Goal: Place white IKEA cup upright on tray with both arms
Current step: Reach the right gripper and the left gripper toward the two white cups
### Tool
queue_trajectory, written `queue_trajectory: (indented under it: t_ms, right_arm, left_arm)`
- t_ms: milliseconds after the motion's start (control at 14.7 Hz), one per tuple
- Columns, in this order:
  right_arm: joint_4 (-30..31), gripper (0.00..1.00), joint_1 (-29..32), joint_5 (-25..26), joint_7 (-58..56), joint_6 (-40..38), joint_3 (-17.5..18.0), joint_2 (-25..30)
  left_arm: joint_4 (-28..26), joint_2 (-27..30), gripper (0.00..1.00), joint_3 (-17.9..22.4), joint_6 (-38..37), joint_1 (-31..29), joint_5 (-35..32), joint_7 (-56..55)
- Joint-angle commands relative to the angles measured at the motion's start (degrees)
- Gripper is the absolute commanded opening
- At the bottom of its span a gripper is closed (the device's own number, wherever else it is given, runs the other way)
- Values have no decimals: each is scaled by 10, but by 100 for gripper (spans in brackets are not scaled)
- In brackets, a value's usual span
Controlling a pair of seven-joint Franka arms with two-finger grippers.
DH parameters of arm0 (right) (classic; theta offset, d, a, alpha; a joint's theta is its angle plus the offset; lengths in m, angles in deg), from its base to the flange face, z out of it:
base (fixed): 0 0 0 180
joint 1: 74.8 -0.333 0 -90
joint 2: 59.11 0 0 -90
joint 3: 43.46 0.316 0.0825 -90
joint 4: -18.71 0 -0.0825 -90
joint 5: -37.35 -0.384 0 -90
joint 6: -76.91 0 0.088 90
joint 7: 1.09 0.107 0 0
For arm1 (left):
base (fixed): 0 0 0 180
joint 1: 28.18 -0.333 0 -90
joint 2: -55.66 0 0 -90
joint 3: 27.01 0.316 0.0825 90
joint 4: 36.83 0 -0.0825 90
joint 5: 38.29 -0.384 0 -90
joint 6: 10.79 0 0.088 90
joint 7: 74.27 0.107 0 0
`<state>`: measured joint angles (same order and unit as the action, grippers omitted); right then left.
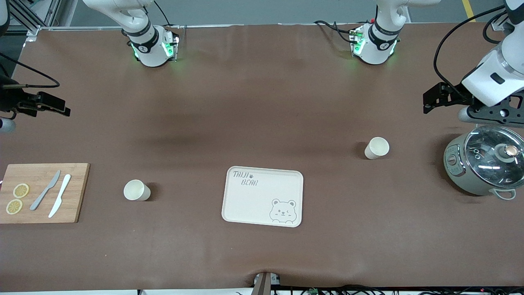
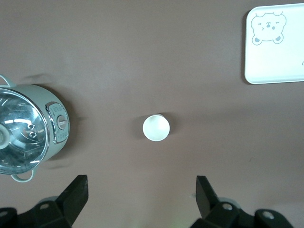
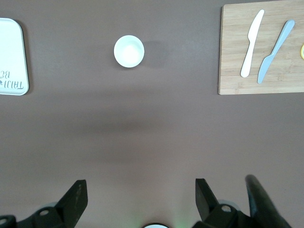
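Hovering with both arms drawn back to the ends of the brown worktop (image 1: 262,102), I hold nothing: my left claw (image 2: 141,197) hangs with its fingers spread wide over bare surface beside the grey-green cooker (image 1: 483,166) with its glass lid, and my right claw (image 3: 137,199) hangs spread just as wide at the other end, over bare surface farther from the front camera than the wooden cutting board (image 1: 41,192). The cream tray (image 1: 262,196) with its bear face and "TAIJI BEAR" lettering lies flat at the middle of the worktop, nothing on it. Two white cups stand upright, mouths up — one cup (image 1: 376,148) between the tray and the cooker, farther from the front camera than the tray, and the other cup (image 1: 136,190) between the tray and the cutting board. On that board lie a grey knife (image 1: 45,190), a white knife (image 1: 59,201) beside it, and two lemon slices (image 1: 17,198) at its outer edge.
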<state>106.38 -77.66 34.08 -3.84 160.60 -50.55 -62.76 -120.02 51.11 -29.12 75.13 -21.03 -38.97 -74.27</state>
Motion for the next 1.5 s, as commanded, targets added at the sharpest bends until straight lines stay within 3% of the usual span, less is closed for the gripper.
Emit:
queue_trajectory:
  t_ms: [0,341,1023,1432]
  right_arm:
    - [14,100,-2,7,11,4,2,14]
    - [13,100,-3,7,11,9,2,12]
    - [8,100,-7,-3,4,135,3,-115]
    - [9,100,-26,-3,4,217,5,-189]
  left_arm:
    - [0,2,100,0,3,4,-16,7]
    - [-28,-5,100,-6,16,1,-19,11]
    - [-366,85,100,-8,315,-36,-18,89]
    - [-479,80,100,-8,454,-54,-17,99]
